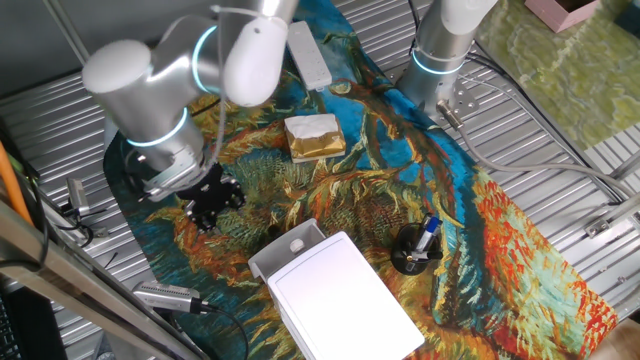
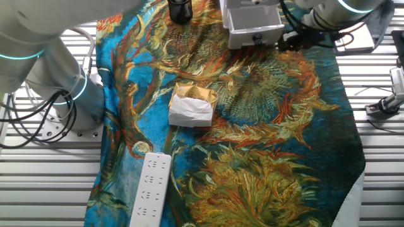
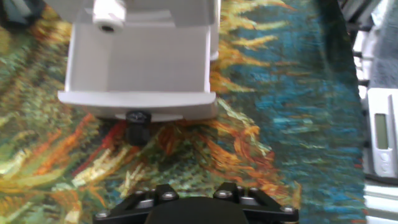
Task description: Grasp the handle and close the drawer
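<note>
The white flat-topped box (image 1: 345,295) sits at the near edge of the cloth. Its light-grey drawer (image 1: 288,250) is pulled out toward my gripper (image 1: 218,203). In the hand view the drawer (image 3: 140,99) is open ahead and looks empty inside. The handle (image 3: 137,117), a small round knob, sits on its front wall and looks dark here. My gripper (image 3: 200,198) is a short way back from the knob and slightly right of it, touching nothing, jaws apart and empty. In the other fixed view it (image 2: 289,39) is beside the drawer (image 2: 254,28).
A gold-and-white wrapped packet (image 1: 315,137) lies mid-cloth. A white power strip (image 1: 310,55) lies at the far edge. A black cup with a pen (image 1: 415,250) stands right of the box. A second arm's base (image 1: 440,50) stands behind. The colourful cloth (image 1: 380,190) covers a ribbed metal table.
</note>
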{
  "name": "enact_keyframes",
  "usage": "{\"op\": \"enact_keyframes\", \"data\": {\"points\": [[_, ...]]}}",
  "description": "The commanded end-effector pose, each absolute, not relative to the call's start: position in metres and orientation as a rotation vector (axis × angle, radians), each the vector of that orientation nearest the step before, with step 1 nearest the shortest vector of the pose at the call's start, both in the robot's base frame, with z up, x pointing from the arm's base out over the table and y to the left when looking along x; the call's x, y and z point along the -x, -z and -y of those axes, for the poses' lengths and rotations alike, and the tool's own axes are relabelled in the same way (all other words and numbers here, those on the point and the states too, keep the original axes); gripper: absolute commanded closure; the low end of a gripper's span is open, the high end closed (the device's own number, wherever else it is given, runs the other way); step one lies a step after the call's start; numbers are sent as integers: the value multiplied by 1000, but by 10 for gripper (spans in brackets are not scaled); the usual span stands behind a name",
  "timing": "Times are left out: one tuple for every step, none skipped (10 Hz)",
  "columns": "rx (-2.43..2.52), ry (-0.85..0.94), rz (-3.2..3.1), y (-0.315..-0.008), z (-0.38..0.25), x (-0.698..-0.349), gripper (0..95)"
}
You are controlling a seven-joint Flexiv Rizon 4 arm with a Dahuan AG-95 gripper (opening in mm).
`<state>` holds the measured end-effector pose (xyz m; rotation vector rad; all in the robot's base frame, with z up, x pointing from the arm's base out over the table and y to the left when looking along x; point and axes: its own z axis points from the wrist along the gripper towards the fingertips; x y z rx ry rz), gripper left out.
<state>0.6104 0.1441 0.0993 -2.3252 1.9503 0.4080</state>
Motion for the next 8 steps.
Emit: {"op": "enact_keyframes", "data": {"points": [[2321,-433,-1959,-103,-144,-601,570],[2322,-440,-1965,-103,-145,-599,570],[2321,-454,-1968,-102,-147,-594,570],[2320,-455,-1970,-101,-148,-591,570],[2314,-456,-1977,-97,-150,-583,570],[2309,-457,-1981,-94,-151,-578,570],[2304,-461,-1983,-91,-154,-572,570],[2298,-460,-1992,-88,-156,-567,570]]}}
